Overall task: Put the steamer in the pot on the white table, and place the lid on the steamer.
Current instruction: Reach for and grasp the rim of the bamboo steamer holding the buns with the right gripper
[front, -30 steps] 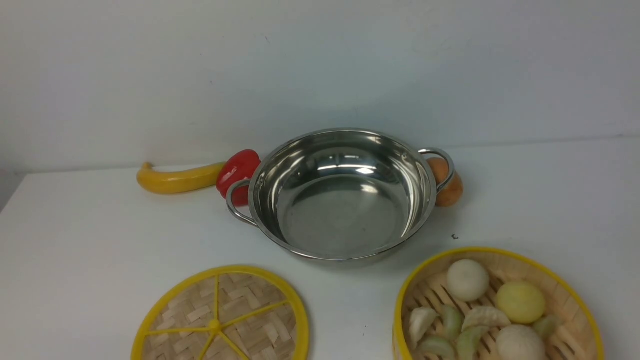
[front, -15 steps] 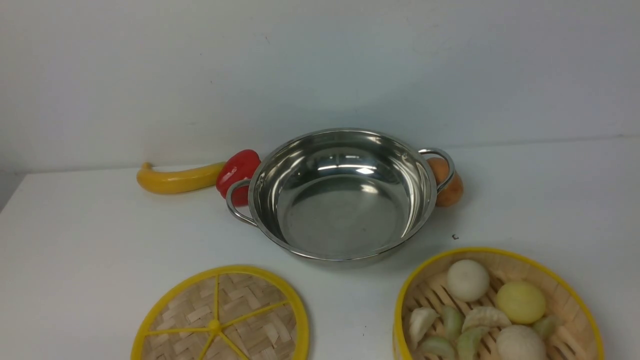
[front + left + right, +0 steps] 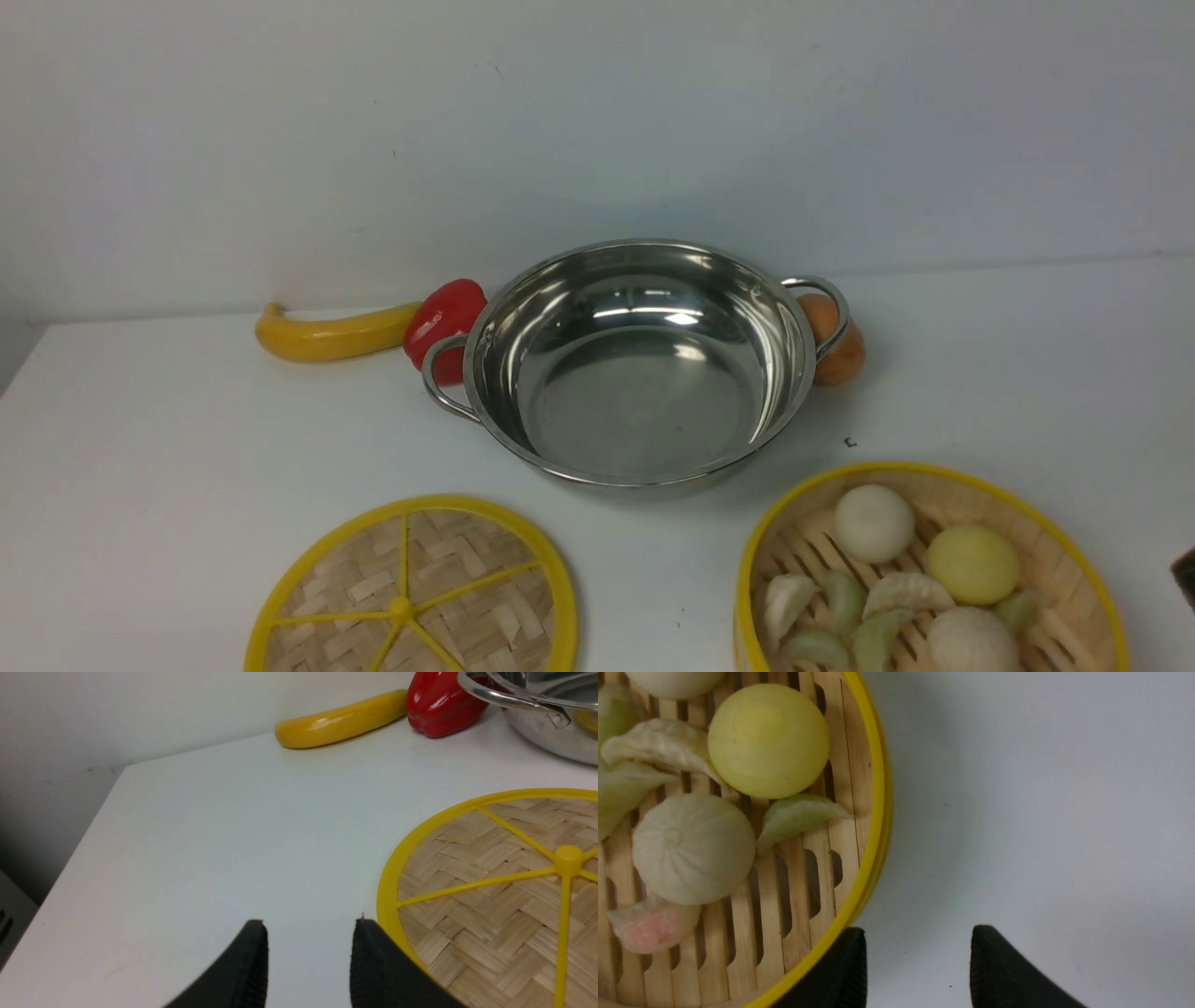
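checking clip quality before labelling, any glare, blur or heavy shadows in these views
Front view: bright glare patches inside the pot, light otherwise even. Left wrist view: left gripper tips soft-edged, lid weave crisp. Right wrist view: soft shadow on the white table beside the steamer, right gripper tips slightly blurred.

Bright, soft, even light from above. White glare patches inside the pot, centre frame. Pale shadow beside the steamer, right wrist view. Wrist views slightly blurred along lower edge.
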### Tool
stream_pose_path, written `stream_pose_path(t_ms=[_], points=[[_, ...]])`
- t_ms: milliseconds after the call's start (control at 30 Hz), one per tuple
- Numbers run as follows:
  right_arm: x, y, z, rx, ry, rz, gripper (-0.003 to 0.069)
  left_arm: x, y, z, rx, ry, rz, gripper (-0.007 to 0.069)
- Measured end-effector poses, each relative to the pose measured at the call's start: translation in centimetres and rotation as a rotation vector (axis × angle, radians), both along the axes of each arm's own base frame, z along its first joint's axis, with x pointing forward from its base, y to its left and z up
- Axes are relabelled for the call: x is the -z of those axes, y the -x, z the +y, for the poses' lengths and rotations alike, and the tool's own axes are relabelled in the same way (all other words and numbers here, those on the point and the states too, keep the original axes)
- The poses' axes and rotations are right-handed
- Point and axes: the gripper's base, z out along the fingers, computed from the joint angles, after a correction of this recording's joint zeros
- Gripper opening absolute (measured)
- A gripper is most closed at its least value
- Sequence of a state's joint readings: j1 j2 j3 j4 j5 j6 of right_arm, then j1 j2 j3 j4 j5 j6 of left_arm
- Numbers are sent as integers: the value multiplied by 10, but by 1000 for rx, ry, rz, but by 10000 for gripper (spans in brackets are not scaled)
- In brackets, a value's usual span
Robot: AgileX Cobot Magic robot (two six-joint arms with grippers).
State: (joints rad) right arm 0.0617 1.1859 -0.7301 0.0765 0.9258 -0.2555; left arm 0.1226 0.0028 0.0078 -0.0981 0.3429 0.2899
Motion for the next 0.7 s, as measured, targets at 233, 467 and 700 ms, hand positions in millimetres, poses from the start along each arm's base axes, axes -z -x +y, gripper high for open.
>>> stream_pose_path(t_ms=[233,467,700], points=[[20,-17,6,35,-63,45,370,0,0,0,0,-1,0,241],[44,-31,12,27,-115,114,382,0,0,0,0,-1,0,241],[63,-40,13,24,-117,162,383,0,0,0,0,-1,0,241]])
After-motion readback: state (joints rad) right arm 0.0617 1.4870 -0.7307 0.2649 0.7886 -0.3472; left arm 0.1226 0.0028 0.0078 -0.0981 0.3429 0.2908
